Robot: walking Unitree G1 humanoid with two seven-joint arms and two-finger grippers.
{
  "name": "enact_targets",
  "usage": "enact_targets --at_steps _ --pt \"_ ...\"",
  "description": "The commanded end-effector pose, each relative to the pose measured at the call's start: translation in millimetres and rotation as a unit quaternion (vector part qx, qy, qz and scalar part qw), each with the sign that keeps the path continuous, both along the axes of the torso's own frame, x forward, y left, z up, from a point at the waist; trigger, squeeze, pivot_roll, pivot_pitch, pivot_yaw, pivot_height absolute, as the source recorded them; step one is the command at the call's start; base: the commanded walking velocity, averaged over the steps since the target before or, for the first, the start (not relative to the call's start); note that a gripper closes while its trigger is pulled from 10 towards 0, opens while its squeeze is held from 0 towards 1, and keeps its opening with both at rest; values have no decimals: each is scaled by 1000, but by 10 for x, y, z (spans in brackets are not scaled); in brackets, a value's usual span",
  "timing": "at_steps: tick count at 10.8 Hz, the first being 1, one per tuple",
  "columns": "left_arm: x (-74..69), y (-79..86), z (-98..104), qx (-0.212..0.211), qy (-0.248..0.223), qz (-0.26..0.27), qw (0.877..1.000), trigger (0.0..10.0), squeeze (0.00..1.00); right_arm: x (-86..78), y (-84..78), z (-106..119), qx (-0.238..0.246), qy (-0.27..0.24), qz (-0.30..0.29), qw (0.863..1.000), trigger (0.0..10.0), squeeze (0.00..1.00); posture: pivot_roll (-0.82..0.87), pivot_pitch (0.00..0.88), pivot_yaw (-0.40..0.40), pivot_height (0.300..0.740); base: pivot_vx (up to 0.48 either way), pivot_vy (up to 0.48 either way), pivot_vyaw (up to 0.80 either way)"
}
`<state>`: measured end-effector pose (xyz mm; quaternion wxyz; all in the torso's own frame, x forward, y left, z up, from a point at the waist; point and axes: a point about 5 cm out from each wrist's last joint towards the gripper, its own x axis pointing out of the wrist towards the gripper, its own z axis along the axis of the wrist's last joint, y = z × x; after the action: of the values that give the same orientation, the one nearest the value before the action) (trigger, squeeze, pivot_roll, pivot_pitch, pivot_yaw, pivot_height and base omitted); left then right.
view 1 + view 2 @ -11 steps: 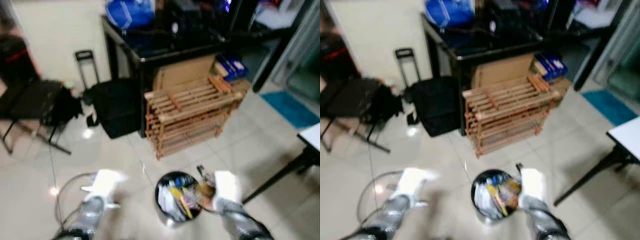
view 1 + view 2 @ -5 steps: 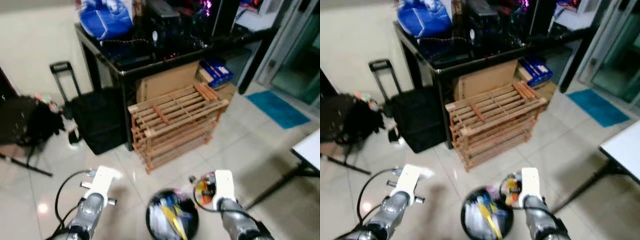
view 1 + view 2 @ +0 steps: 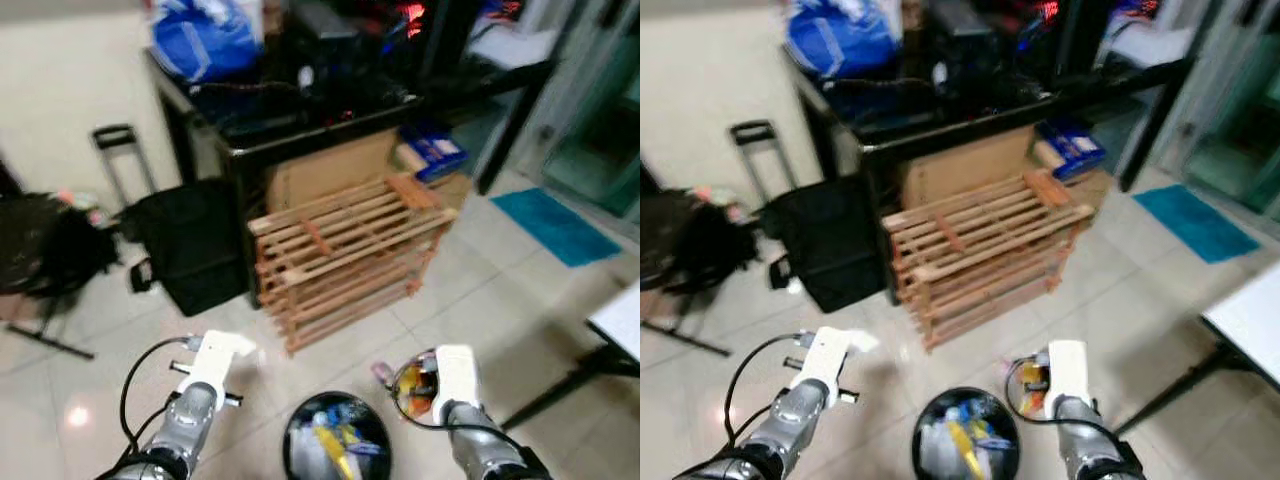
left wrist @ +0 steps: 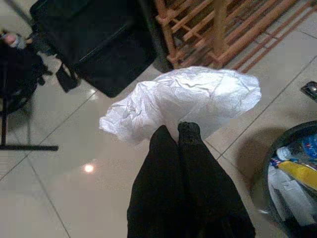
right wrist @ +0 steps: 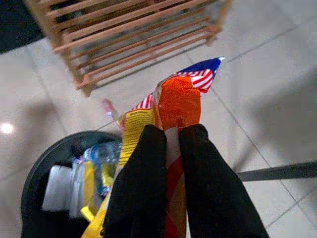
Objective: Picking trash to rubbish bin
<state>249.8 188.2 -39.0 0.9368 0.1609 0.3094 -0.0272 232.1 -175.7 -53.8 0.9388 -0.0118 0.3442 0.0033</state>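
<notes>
1. At far left a dark chair (image 3: 40, 260) stands on the tiled floor (image 3: 500, 270); beside it sits a black bag (image 3: 195, 245) with a pull handle (image 3: 115, 150) behind.
2. The left gripper (image 4: 178, 130) holds its jaws together, clamped on a crumpled white plastic bag (image 4: 188, 99), above the floor and left of the bin.
3. The round dark rubbish bin (image 3: 337, 440) stands on the floor between the two arms; plastic bottles and yellow wrappers lie inside.
4. Behind it, a wooden slatted rack (image 3: 345, 250) stands against cardboard under a black surface (image 3: 270, 110); a blue bag (image 3: 195, 40) rests on top.
5. The right gripper (image 5: 172, 130) has its jaws clamped on an orange and yellow snack wrapper (image 5: 173, 104), just beside the bin's right rim.
6. A blue mat (image 3: 560, 225) lies at far right.
</notes>
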Motion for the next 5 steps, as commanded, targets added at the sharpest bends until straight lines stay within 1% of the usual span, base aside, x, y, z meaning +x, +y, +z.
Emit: enact_targets --at_steps 1,2,4,5 --pt "-11 -45 -16 -7 3 1 1000 10000 0 -35 -76 -20 -11 11 -3 1000 10000 0 16 10 -43 740 0 0 0" --pt "-15 -46 -19 -7 4 2 1000 10000 0 -122 -102 -79 -21 33 0 999 10000 0 15 13 -44 740 0 0 0" --pt "-14 -46 -19 -8 3 3 1000 10000 0 -346 -151 -209 -30 80 8 996 10000 0 15 11 -44 740 0 0 0" --pt "-14 -47 -19 -9 4 2 1000 10000 0 -392 -155 -235 -31 92 11 995 10000 0 15 11 -44 740 0 0 0"
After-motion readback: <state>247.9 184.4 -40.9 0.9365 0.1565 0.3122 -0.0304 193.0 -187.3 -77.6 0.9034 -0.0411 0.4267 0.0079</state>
